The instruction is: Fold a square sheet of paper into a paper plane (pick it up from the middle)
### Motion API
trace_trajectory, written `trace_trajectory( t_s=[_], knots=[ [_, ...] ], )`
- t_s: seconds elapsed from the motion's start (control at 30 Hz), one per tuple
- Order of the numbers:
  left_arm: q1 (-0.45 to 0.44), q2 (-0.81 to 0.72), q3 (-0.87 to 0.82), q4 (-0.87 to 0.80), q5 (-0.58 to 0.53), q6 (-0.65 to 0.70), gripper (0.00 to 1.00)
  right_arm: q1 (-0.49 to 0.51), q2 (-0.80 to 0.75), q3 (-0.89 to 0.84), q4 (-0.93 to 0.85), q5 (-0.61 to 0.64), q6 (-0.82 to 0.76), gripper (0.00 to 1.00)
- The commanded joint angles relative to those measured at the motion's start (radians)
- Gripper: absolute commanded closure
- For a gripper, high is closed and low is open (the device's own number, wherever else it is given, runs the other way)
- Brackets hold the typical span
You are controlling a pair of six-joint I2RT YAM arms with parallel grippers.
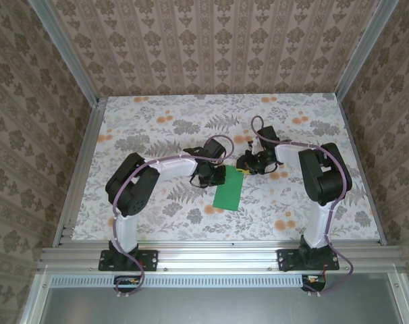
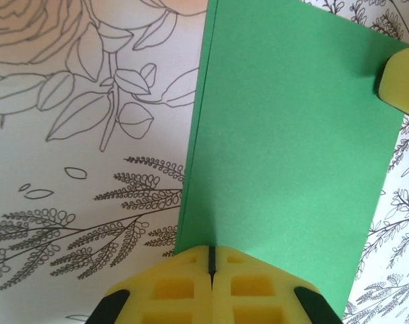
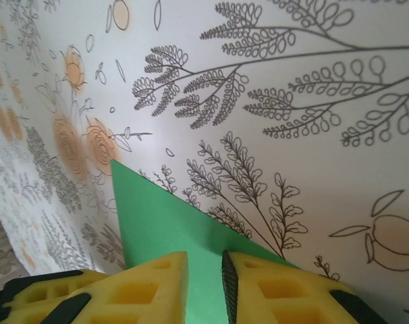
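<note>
Pressing shut left tool (image 2: 210, 270) onto one edge of folded square sheet of paper (image 2: 285, 155), lying flat on table (image 2: 90, 169). Holding right tool (image 3: 204, 283) narrowly parted over a corner, grip unclear. Risks skewing crease or sliding sheet through any sideways drag.

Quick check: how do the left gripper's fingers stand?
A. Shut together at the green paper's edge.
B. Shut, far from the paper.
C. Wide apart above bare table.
A: the left wrist view shows the left gripper with its yellow fingers pressed together, a thin seam between them, right at the edge of the green paper.
</note>
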Motion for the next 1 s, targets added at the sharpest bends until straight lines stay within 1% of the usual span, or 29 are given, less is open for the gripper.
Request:
trace_trajectory(
  t_s=[0.0,0.13,0.27,0.47,0.63,0.77,0.87,0.97],
  knots=[
    [-0.016,0.053,-0.006,-0.09,-0.024,0.025,0.95,0.0,0.022,0.013,-0.06,0.057,-0.034,0.75],
    [-0.017,0.05,-0.005,-0.095,-0.025,0.025,0.95,-0.006,-0.039,0.031,-0.074,0.016,-0.032,0.75],
    [-0.018,0.05,-0.003,-0.096,-0.027,0.025,0.95,-0.019,-0.077,0.042,-0.043,-0.044,-0.005,0.75],
    [-0.019,0.049,-0.001,-0.099,-0.029,0.027,0.95,-0.022,-0.03,0.034,-0.023,-0.04,0.003,0.75],
    [-0.02,0.049,-0.001,-0.102,-0.032,0.029,0.95,-0.026,0.033,0.008,0.002,-0.007,0.007,0.75],
    [-0.02,0.036,-0.006,-0.11,-0.043,0.032,0.95,-0.028,0.05,-0.015,0.005,0.017,0.003,0.76],
    [-0.021,0.026,-0.006,-0.114,-0.051,0.032,0.95,-0.031,0.027,-0.015,-0.003,-0.003,0.003,0.75],
    [-0.023,0.019,-0.005,-0.114,-0.057,0.033,0.95,-0.033,-0.026,-0.005,-0.019,-0.02,0.0,0.75]
  ],
)
